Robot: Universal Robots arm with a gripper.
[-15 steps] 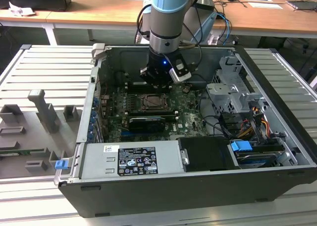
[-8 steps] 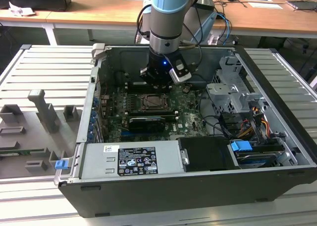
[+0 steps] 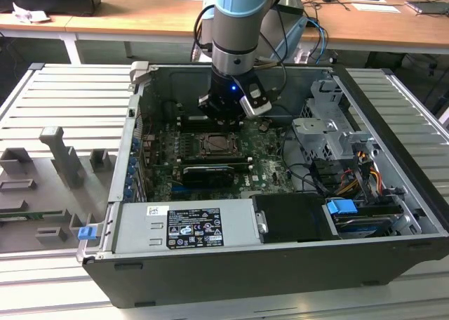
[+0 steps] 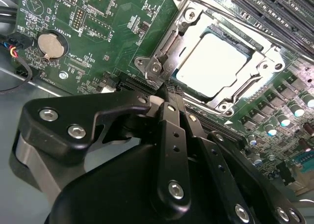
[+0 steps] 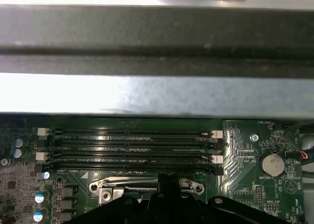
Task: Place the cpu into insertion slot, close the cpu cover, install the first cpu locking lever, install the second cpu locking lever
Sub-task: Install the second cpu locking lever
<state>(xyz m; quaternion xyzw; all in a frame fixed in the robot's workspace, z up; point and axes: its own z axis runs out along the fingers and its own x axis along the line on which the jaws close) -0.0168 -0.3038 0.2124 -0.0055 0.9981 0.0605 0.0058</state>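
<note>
The gripper's (image 4: 169,94) black linkage blocks the near corner of the insertion slot (image 4: 196,103) in the second wrist view, and its own body covers most of the socket in the first wrist view. Its fingers (image 4: 171,106) are pressed together into one narrow tip, which sits at the corner of the cpu cover (image 4: 255,81) beside a small silvery lever tab (image 4: 153,69); whether it touches the tab cannot be told. One cpu (image 4: 211,64), a pale, silvery square, lies flat inside the slot, framed by the cover lying flat over its edges. Beyond the slot run four long black memory slots (image 5: 132,148). One round coin battery (image 4: 51,46) sits well apart from the slot.
</note>
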